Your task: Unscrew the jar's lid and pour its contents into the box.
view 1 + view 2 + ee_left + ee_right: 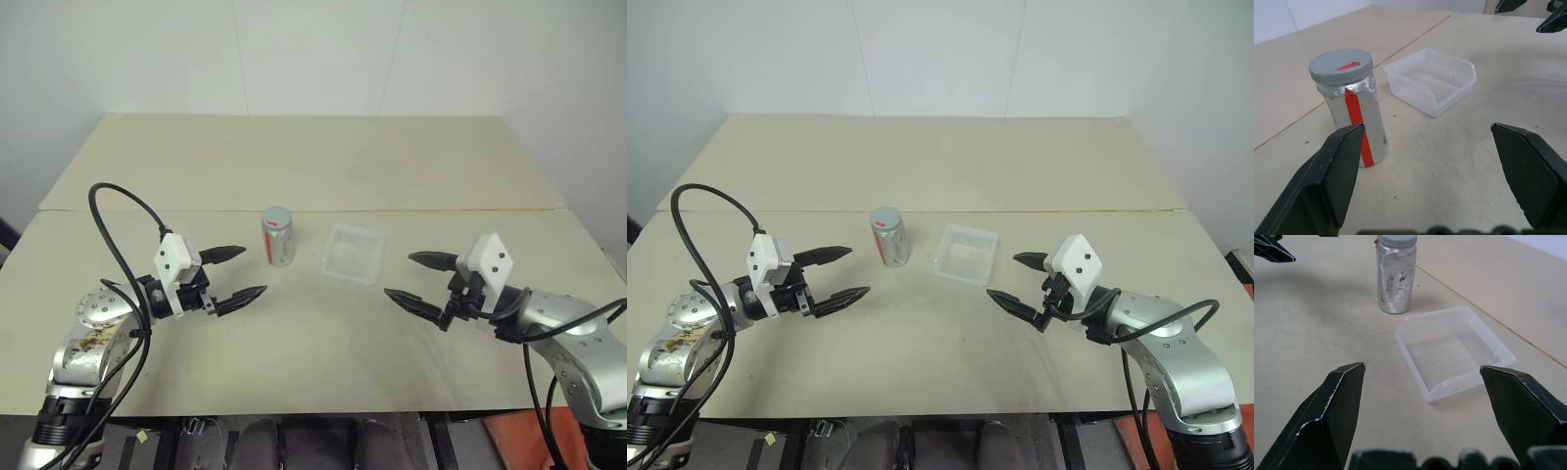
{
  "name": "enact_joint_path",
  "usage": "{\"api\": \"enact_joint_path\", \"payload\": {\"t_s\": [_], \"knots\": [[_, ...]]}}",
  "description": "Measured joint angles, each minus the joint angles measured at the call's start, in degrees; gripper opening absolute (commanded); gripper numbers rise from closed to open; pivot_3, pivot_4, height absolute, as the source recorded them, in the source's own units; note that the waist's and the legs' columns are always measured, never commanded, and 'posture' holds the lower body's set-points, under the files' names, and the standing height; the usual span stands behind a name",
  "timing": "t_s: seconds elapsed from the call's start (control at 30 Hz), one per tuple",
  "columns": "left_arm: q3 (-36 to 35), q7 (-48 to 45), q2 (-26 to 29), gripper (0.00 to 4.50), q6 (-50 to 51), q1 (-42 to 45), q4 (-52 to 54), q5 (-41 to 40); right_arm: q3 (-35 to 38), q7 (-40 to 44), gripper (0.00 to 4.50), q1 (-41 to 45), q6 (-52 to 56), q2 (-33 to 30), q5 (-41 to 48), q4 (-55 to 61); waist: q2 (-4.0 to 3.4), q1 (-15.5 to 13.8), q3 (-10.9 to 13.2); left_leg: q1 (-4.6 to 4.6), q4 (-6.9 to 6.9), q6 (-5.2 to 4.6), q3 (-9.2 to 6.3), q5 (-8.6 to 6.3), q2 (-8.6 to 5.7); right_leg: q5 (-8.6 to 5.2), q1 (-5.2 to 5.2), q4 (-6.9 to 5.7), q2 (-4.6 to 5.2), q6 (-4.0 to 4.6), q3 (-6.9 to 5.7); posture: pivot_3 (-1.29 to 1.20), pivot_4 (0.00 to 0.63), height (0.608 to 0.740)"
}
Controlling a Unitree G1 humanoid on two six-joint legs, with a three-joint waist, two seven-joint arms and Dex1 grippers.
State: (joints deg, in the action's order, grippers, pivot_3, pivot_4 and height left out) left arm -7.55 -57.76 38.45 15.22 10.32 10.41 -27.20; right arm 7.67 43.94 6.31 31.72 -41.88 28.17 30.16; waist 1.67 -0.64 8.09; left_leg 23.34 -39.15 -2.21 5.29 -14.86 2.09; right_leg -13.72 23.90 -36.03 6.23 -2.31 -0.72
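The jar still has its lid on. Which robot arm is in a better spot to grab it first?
Probably the left. The jar stands upright on the left side of the box, and the open left tool is nearer it. The open right tool has the box nearest it instead.

Each arm is shiny silver metal with round joints. The left tool (233, 276) has two black pointy fingers (241, 298) that taper to sharp tips, and so does the right tool (416, 279). Right behind each tool sits a small white block with dark dots. A thick black cable loops up behind the left tool, and thinner black cables run behind the right tool.
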Motion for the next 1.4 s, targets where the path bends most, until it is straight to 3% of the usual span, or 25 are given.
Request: {"api": "enact_joint_path", "payload": {"t_s": [0.4, 0.8, 1.4], "knots": [[0.55, 3.21, -1.5, 4.49, -0.14, 0.94, -0.37, 2.02, -0.03, -0.24, 4.36, -0.08, -0.02, 0.01, -0.15, 0.05, 0.0, -0.02, 0.0, 0.0, 0.0, 0.0, 0.0, 0.0, -0.01, 0.0, -0.01, 0.0, 0.0, 0.0, 0.0, 0.0, 0.15, 0.74], [7.23, 23.41, -14.57, 4.49, 0.2, 6.73, -4.9, 14.31, -0.11, -0.71, 4.36, -0.08, -0.12, 0.11, -0.48, 0.51, 0.01, -0.02, -0.01, -0.08, -0.04, -0.02, -0.11, -0.01, -0.03, 0.01, -0.21, 0.06, 0.0, -0.02, -0.05, 0.0, 0.15, 0.74], [7.5, 33.35, -26.71, 4.49, -5.3, 15.85, -21.61, 18.08, 0.15, -0.81, 4.36, -0.96, -0.15, 0.1, -0.51, 1.95, 0.03, -0.09, -0.01, -0.12, -0.08, -0.04, -0.24, -0.02, -0.06, 0.02, -0.39, 0.15, 0.01, -0.03, -0.17, 0.0, 0.15, 0.74]]}}
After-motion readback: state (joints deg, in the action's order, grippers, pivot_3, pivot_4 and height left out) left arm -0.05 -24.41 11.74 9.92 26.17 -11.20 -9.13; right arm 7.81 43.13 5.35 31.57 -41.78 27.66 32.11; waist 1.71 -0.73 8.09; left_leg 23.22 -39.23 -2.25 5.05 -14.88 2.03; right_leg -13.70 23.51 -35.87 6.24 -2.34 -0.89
